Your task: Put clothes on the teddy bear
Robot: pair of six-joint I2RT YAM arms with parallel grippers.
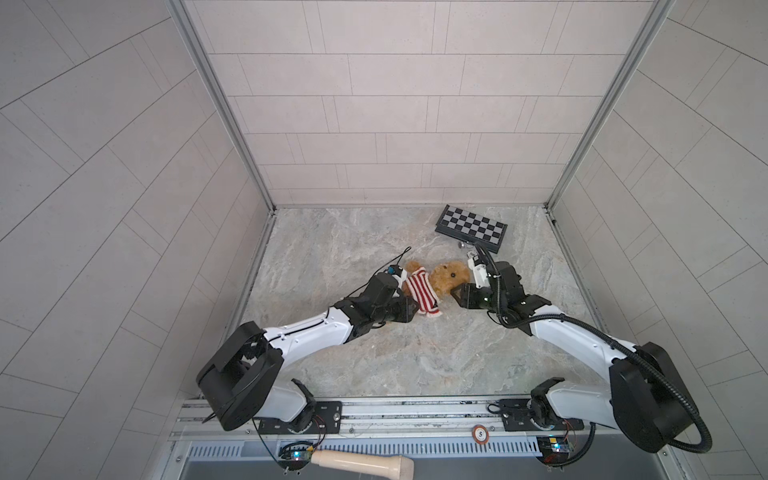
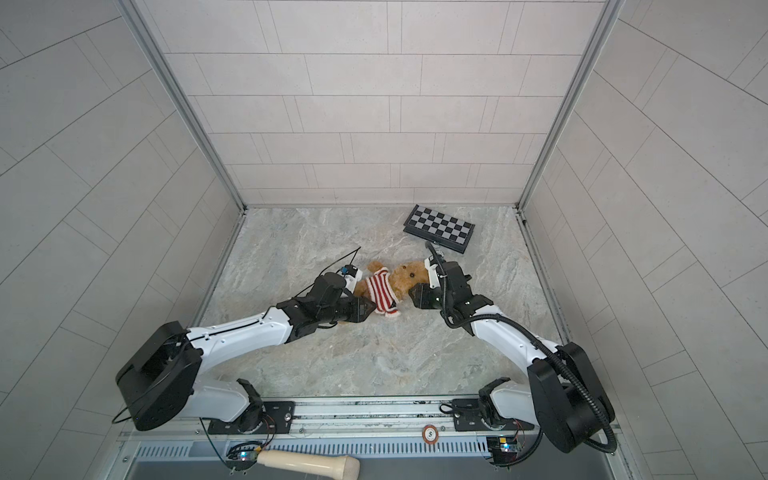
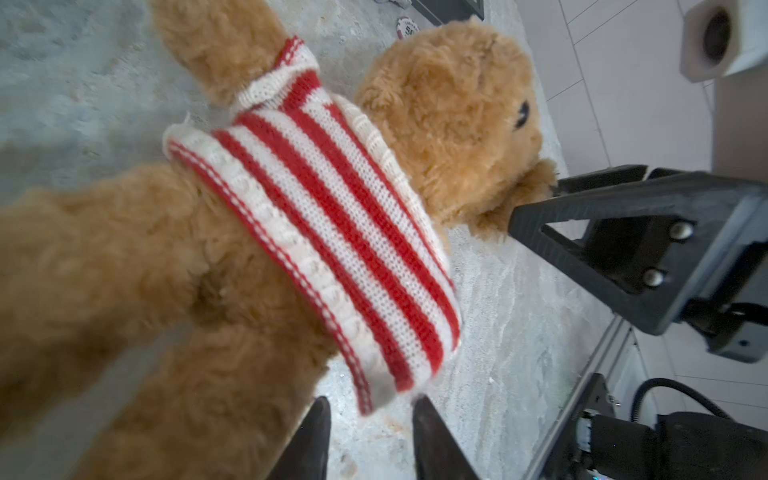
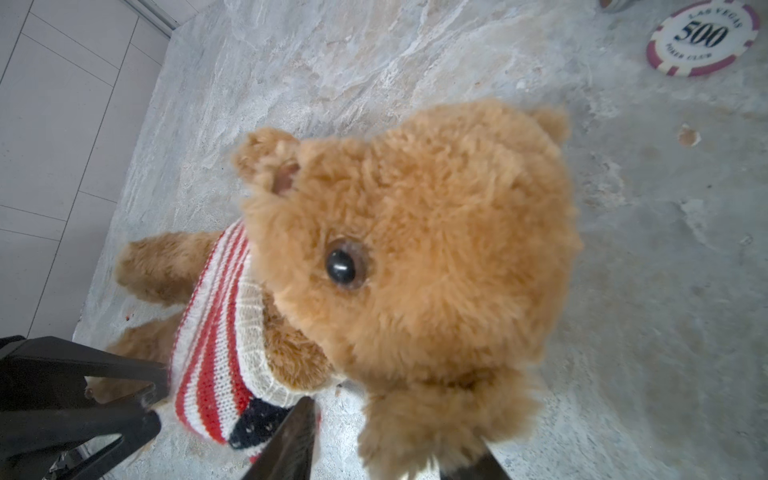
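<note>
The teddy bear lies on the marble table with its head to the right. The red-and-white striped sweater covers its chest, and one arm pokes out of a sleeve. My left gripper is open, and the sweater's hem corner hangs just past its fingertips. My right gripper is open at the bear's head, with a fluffy ear lying in the gap. That ear hides most of one finger.
A folded chessboard lies at the back right, with a small metal piece beside it. A poker chip rests on the table beyond the bear's head. A wooden handle lies below the front rail. Tiled walls close in three sides.
</note>
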